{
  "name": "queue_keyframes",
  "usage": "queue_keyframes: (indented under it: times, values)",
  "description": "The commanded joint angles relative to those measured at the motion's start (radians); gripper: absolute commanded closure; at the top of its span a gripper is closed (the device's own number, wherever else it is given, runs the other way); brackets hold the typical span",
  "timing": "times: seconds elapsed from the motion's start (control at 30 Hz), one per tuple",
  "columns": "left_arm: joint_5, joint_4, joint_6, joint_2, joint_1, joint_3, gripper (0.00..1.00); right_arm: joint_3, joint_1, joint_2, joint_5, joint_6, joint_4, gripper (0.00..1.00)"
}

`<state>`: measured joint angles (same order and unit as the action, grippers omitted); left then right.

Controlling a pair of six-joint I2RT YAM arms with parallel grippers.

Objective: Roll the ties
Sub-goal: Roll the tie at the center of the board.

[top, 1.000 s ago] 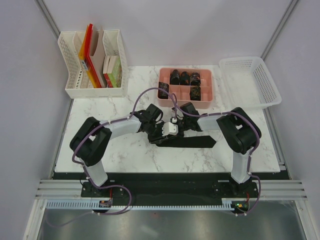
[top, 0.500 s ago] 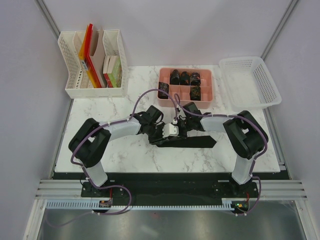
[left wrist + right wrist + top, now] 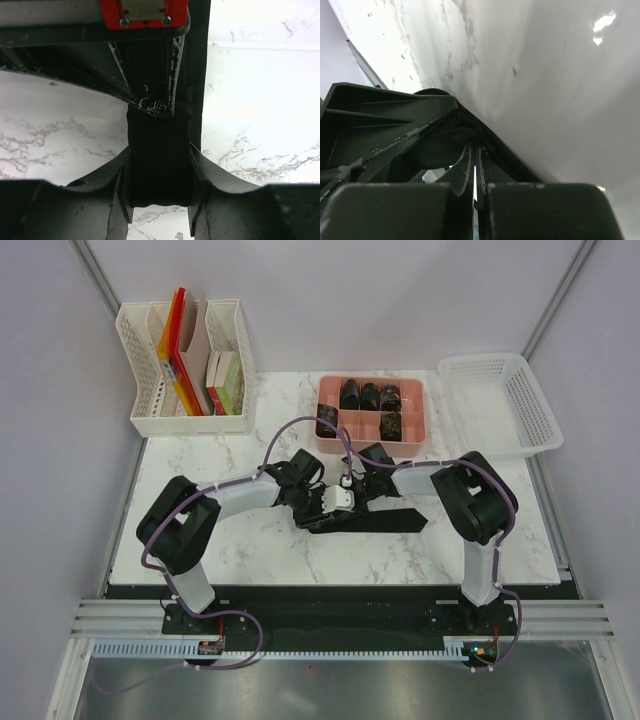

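Note:
One black tie lies flat across the middle of the marble table, its left end gathered between both grippers. My left gripper is part open around that end. In the left wrist view the dark fabric fills the gap of the left gripper, touching both fingers. My right gripper comes in from the other side. In its own view the right gripper is shut, its tips buried in a bulge of the tie. Several rolled ties sit in a pink tray.
The pink tray stands just behind the grippers. A white mesh basket is at the back right. A white file organiser with folders is at the back left. The table's dark front edge runs behind the arm bases.
The right arm's elbow swung out to the right and came back. Both grippers and the tie stay almost where they were.

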<state>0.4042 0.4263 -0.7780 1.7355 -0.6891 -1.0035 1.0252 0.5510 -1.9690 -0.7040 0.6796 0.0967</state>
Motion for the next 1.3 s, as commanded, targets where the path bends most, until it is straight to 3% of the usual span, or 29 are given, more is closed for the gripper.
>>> queue_keyframes:
  times: [0.0, 0.17, 0.53, 0.9, 1.27]
  values:
    - [-0.033, 0.026, 0.006, 0.019, 0.019, -0.030, 0.55, 0.016, -0.010, -0.122, 0.213, -0.094, -0.020, 1.00]
    - [-0.048, 0.031, 0.023, 0.036, 0.048, -0.063, 0.59, 0.058, -0.019, -0.119, 0.212, -0.112, -0.037, 1.00]
    - [-0.007, 0.029, 0.023, 0.029, 0.051, -0.041, 0.62, 0.039, -0.014, 0.105, 0.097, 0.041, 0.008, 1.00]
    - [-0.016, 0.029, 0.019, 0.033, 0.053, -0.038, 0.63, -0.065, -0.006, 0.056, 0.129, 0.038, 0.025, 1.00]
    - [0.105, 0.133, -0.032, -0.089, 0.065, -0.058, 0.44, -0.011, -0.013, -0.082, 0.212, -0.025, -0.008, 1.00]
